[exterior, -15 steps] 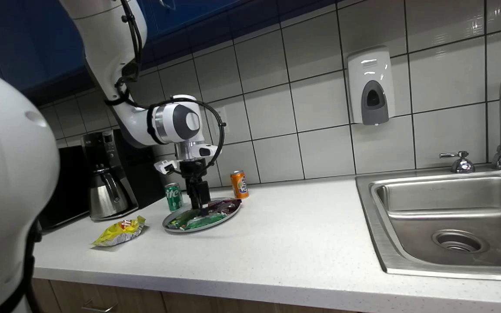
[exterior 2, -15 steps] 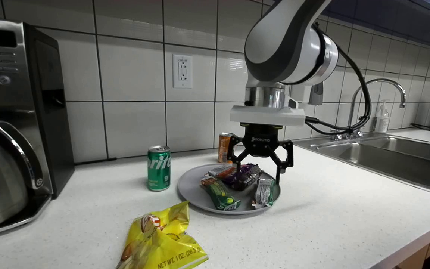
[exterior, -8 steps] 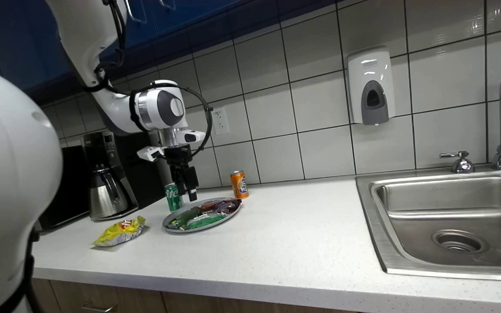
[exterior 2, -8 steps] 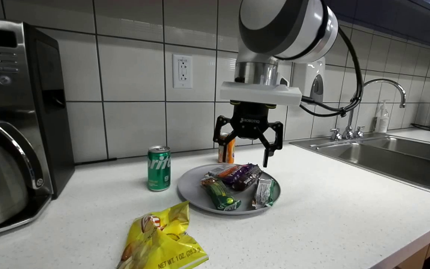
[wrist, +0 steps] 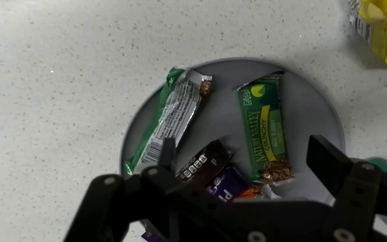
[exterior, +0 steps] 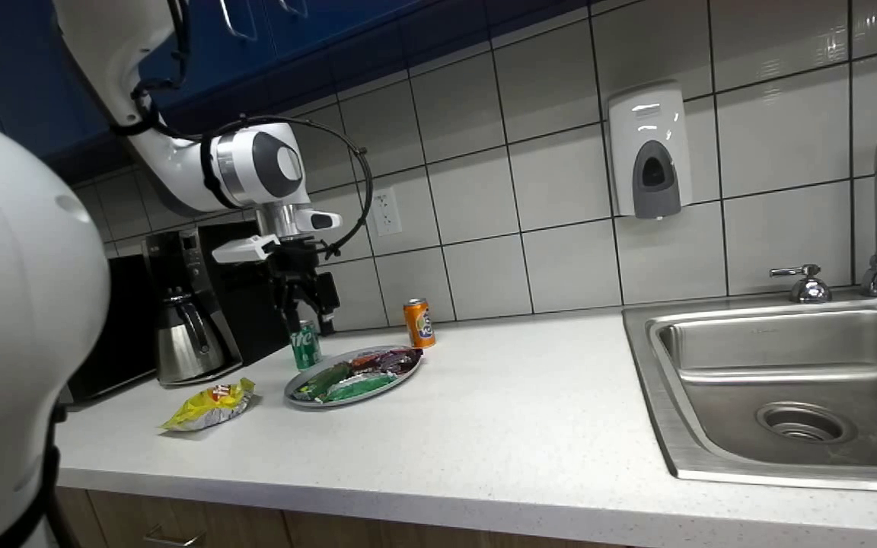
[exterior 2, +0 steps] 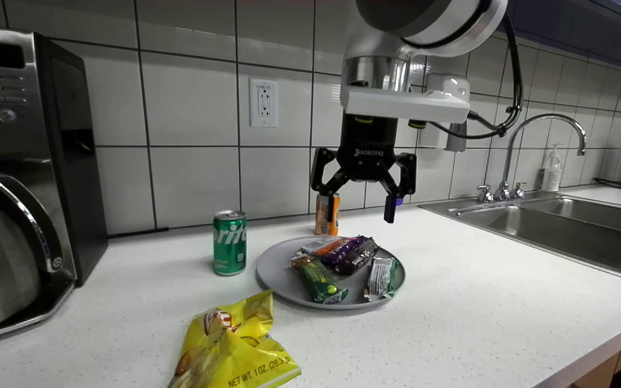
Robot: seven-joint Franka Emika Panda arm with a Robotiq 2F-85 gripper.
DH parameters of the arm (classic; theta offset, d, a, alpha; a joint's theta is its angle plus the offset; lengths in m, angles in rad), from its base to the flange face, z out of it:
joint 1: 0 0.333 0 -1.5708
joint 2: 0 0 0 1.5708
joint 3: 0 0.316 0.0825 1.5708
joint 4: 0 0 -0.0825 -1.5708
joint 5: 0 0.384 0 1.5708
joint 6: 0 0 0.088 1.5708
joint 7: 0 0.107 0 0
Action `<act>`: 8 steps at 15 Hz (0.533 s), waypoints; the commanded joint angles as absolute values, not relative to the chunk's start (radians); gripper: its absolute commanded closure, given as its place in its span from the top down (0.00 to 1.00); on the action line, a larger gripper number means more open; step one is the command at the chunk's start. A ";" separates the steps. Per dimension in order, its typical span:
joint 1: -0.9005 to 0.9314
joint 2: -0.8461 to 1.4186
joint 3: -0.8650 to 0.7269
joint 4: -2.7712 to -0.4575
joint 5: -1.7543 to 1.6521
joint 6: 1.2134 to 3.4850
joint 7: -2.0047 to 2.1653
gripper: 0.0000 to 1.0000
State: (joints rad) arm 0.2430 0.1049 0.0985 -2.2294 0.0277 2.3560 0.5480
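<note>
Released, that's the black two-fingered Robotiq gripper (exterior 2: 361, 218), just right of centre in an exterior view: fingers spread wide, clasping nothing, hanging above the round, shallow grey plate (wrist: 220, 124). And straight into the wrist view, where the flat green granola bar in a printed plastic wrapper (wrist: 264, 124) lies on that plate, right of centre, framed in the gap between the fingers. This one looks light and fairly stiff, probably crumbly inside, with a slick skin; a gentle squeeze across its narrow width, halfway along, seems the surest hold, while those thin crimped ends would likely fold or slide away. Left of it, slanting, here's the green-and-silver bar in shiny film (wrist: 173, 119), text panel up: same light feel, I'd judge, same grip across the waist. Lower down, the dark brown wrapped bar (wrist: 207, 163) crowds the purple wrapped bar (wrist: 227, 183), both partly hidden behind the gripper, so a clean pinch looks trickier there. Outward we go: the orange aluminium soda can (exterior: 419, 323) stands just beyond the plate, mid-frame; in an exterior view the green aluminium Sprite can (exterior 2: 229, 242) is upright left of the plate, the crinkled yellow chip bag (exterior 2: 240, 345) slumps at bottom centre, and the steel-and-black coffee maker (exterior 2: 73, 188) fills the left edge.
</note>
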 commanded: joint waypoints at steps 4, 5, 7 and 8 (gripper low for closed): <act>0.213 -0.027 0.124 -2.280 0.006 2.184 0.274 1.00; 0.212 -0.043 0.123 -2.288 -0.017 2.159 0.259 1.00; 0.208 -0.075 0.124 -2.312 -0.056 2.129 0.232 1.00; 0.206 -0.093 0.125 -2.329 -0.069 2.125 0.221 1.00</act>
State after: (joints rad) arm 0.2345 -0.0138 0.1023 -2.2712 -0.0260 2.1657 0.2723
